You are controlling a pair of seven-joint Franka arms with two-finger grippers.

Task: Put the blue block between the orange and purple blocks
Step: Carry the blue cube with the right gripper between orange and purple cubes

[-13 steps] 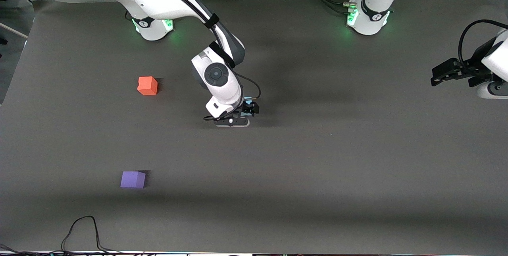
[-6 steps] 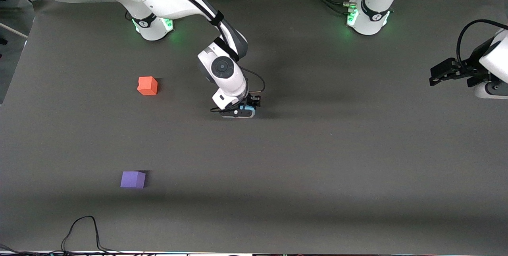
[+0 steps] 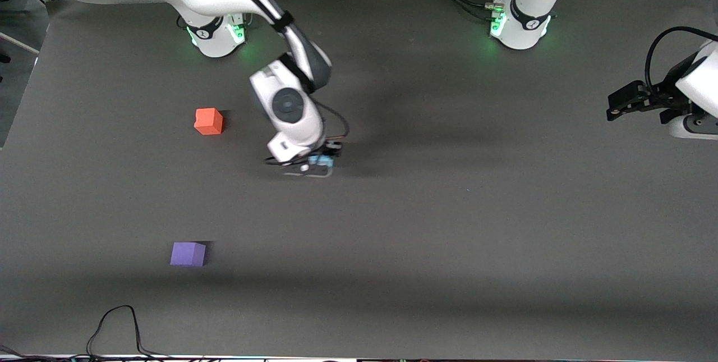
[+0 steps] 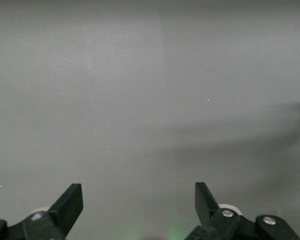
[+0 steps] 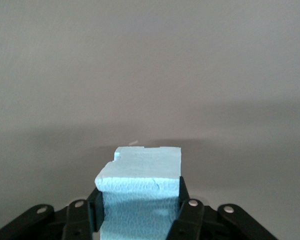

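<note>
My right gripper (image 3: 321,161) is shut on the light blue block (image 5: 140,185), whose sides sit pressed between the black fingers (image 5: 182,197). In the front view only a sliver of the blue block (image 3: 322,159) shows under the wrist, above the middle of the mat. The orange block (image 3: 208,121) rests toward the right arm's end of the table. The purple block (image 3: 188,253) lies nearer to the front camera than the orange one. My left gripper (image 4: 138,197) stands open with nothing between its fingers, and the left arm (image 3: 645,99) waits at its own end of the table.
A dark grey mat (image 3: 449,210) covers the table. A black cable (image 3: 118,328) loops onto its front edge, near the purple block. The two arm bases (image 3: 216,33) stand along the back edge.
The right gripper closed on the blue block, lifted it off the mat and carried it toward the right arm's end of the table. The left arm has barely moved.
</note>
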